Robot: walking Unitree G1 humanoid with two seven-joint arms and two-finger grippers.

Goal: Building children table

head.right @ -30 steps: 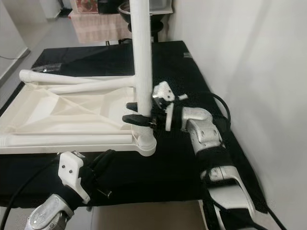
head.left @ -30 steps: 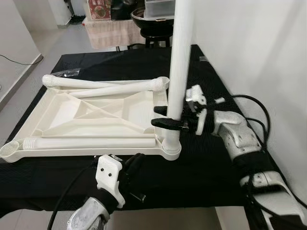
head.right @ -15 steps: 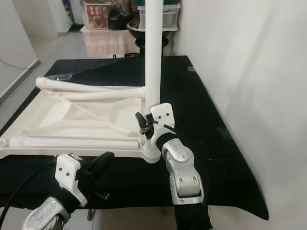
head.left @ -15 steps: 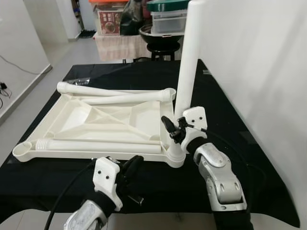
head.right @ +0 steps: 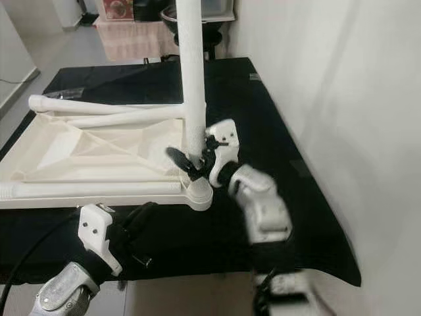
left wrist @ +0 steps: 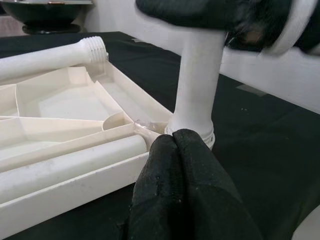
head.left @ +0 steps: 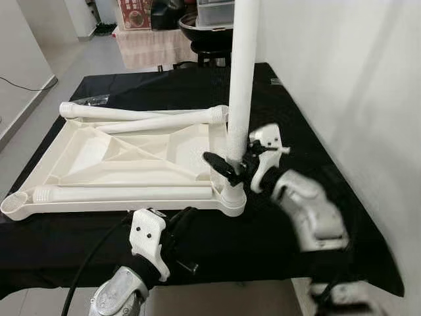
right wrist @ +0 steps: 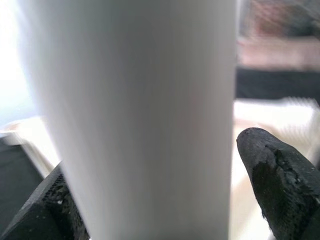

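1. Head views: since half a second ago the right arm has swung out rightward; the right gripper is open around the upright leg above the upside-down tabletop's corner socket.
2. Left wrist view: the left gripper, fingers pressed together and empty, sits by that socket.
3. Right wrist view: fingers flank the leg.
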